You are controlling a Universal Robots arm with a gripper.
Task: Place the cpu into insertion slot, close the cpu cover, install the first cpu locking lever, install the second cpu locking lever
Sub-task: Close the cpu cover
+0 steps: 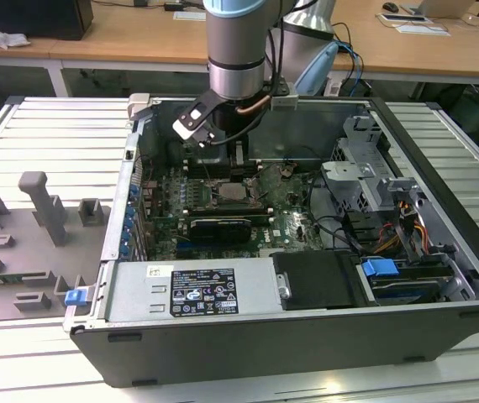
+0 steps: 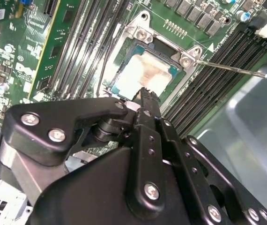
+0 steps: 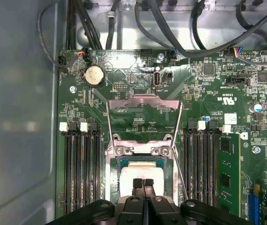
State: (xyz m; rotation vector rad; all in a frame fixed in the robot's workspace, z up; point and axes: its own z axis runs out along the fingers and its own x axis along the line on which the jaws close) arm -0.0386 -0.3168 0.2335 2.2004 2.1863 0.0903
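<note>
Pincer (image 3: pixel 143 183) fingers, pressed together and gripping nothing, hover just above the cpu (image 3: pixel 140 169), which lies in the slot (image 3: pixel 170 174). At the slot's hinge side the cover (image 3: pixel 143 100) stands swung open, and a lever (image 2: pixel 227 68) juts free beside the slot, so closing and both latchings look undone. The pincer hides the slot's near edge.

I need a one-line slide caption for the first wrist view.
Closed gripper over the cpu lying in the insertion slot, cpu cover open.

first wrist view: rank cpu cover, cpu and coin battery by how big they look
1. cpu cover, largest
2. cpu, though the gripper hides part of it
3. coin battery, smallest
</note>
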